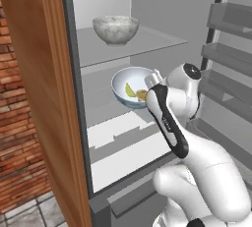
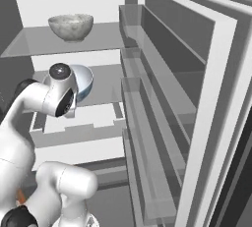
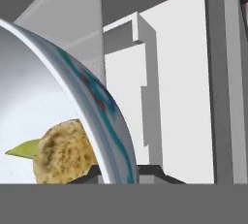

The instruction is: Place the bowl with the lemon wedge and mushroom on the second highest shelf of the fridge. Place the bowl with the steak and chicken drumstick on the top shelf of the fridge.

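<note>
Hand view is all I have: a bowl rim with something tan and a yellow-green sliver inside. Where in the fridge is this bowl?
Observer: The blue-rimmed bowl is at the level of the second shelf from the top, tilted toward the left base camera, held by the gripper at its right rim.
Operator: Is the other bowl placed already?
Observer: A grey speckled bowl stands upright on the top shelf.
Operator: What are the tan and yellow things?
Observer: From the left base view, a lemon wedge beside a brownish mushroom.
</note>
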Robot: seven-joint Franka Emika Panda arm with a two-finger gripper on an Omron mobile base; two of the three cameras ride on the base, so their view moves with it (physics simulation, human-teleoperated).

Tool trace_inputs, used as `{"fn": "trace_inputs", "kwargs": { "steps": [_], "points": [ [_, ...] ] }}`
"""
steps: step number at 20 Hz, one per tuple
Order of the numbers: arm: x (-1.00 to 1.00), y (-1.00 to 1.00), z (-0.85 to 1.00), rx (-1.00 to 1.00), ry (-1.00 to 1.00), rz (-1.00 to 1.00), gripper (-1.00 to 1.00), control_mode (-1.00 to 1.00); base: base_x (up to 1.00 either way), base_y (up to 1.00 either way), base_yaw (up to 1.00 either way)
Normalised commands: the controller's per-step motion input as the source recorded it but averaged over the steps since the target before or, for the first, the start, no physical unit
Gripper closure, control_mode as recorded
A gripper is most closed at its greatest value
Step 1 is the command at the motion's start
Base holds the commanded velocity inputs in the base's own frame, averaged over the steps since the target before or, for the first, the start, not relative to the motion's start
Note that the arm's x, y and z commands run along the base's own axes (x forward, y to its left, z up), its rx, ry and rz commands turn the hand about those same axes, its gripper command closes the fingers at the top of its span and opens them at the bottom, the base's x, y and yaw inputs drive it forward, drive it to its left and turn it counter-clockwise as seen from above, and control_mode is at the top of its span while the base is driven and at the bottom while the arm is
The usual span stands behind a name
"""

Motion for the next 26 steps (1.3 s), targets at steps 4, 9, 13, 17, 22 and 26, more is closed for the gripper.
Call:
{"fn": "trace_inputs", "kwargs": {
  "steps": [4, 9, 13, 17, 22, 26],
  "points": [
    [0.72, 0.13, -0.20, 0.00, 0.02, 0.00, 1.00, -1.00, 0.00, 0.00, 0.00],
    [0.65, 0.10, -0.25, 0.00, 0.07, 0.00, 1.00, -1.00, 0.00, 0.00, 0.00],
    [0.47, 0.06, -0.38, 0.00, 0.13, 0.00, 1.00, -1.00, 0.00, 0.00, 0.00],
    [0.47, 0.06, -0.29, 0.00, 0.10, 0.00, 1.00, -1.00, 0.00, 0.00, 0.00],
    [0.11, 0.03, 0.00, -0.01, -0.08, -0.01, 1.00, -1.00, 0.00, 0.00, 0.00],
    [0.10, 0.13, -0.03, -0.01, -0.07, -0.02, 1.00, -1.00, 0.00, 0.00, 0.00]
  ]
}}
